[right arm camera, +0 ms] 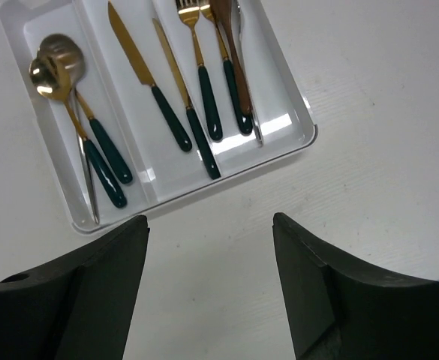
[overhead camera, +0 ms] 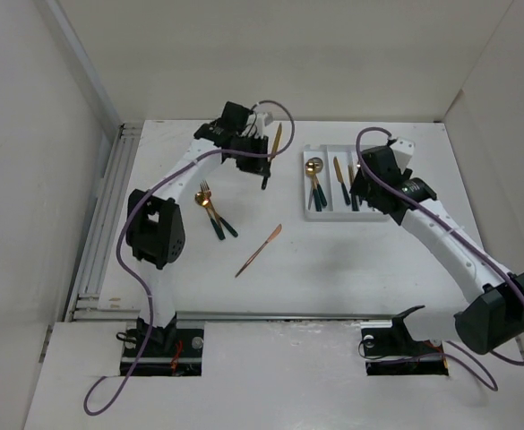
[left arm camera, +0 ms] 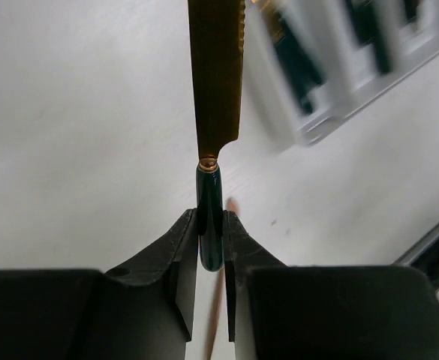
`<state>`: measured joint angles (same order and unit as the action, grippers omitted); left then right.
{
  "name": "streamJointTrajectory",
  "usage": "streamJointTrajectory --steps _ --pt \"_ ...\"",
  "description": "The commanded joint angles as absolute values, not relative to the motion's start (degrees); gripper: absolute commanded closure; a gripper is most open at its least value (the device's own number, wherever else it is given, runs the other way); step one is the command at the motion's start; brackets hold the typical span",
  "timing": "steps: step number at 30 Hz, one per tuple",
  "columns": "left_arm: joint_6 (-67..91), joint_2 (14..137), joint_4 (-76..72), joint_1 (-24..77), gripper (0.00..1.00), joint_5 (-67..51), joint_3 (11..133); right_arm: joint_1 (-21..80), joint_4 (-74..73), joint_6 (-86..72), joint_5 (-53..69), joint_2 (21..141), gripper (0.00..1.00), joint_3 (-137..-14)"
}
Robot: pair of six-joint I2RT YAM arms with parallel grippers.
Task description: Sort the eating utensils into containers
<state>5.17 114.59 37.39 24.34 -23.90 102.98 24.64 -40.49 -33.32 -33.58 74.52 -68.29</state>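
Note:
My left gripper point(overhead camera: 263, 170) is shut on the dark green handle of a gold knife point(overhead camera: 277, 139), held above the table left of the tray; the wrist view shows the handle point(left arm camera: 209, 217) pinched between the jaws and the blade point(left arm camera: 216, 75) pointing away. The white three-compartment tray point(overhead camera: 327, 213) holds spoons point(right arm camera: 54, 67), knives point(right arm camera: 133, 56) and forks point(right arm camera: 190, 15). My right gripper point(right arm camera: 211, 225) is open and empty, well above the tray's right end. A gold fork and spoon point(overhead camera: 210, 206) and a copper knife point(overhead camera: 259, 250) lie on the table.
White walls enclose the table on three sides. A metal rail point(overhead camera: 100, 242) runs along the left edge. The blurred tray point(left arm camera: 332, 67) shows at the upper right in the left wrist view.

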Motion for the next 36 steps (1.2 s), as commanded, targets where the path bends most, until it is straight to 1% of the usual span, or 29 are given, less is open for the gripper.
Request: streamJointTrajectory --steps 1,3,4,7,8,9,14,18,22,30,36 --pt "10.8 114.0 29.6 26.9 1.0 -33.3 111.9 22.2 -35.9 -36.9 -33.1 72.2 0.27 -70.0" --pt "15.1 114.7 23.0 29.3 1.0 -36.5 112.6 21.4 -35.9 -38.9 -33.1 71.0 0.27 -70.6" --pt "20.7 114.7 14.6 30.2 1.0 -37.3 111.6 20.3 -35.9 -39.6 -33.1 71.0 0.27 -70.6" --pt "31.0 115.8 0.3 33.2 1.0 -39.1 107.1 18.8 -38.2 -42.1 -33.1 68.2 0.27 -70.6" --pt "34.6 116.5 -7.7 33.9 1.0 -40.0 106.4 18.8 -38.9 -42.6 -34.0 67.5 0.27 -70.6" --pt "40.8 117.7 -10.8 34.6 1.0 -40.7 106.4 18.8 -40.3 -43.6 -34.7 66.0 0.27 -70.6" --pt "51.2 128.2 -19.7 38.3 1.0 -40.9 112.2 18.3 -44.8 -44.8 -39.4 62.0 0.27 -71.1" --pt "52.0 133.1 -20.3 39.6 1.0 -37.1 115.7 18.3 -48.4 -44.8 -42.0 59.9 0.26 -71.6" --pt "52.0 135.5 -17.9 39.6 1.0 -31.6 115.8 18.3 -49.7 -44.3 -42.8 57.8 0.26 -70.8" --pt "49.6 141.1 -9.4 40.3 1.0 -30.3 119.7 18.3 -49.7 -44.3 -42.8 58.4 0.26 -69.2" --pt "45.7 140.0 -7.3 41.0 1.0 -30.3 115.7 18.3 -49.7 -42.6 -43.3 58.4 0.26 -69.8"
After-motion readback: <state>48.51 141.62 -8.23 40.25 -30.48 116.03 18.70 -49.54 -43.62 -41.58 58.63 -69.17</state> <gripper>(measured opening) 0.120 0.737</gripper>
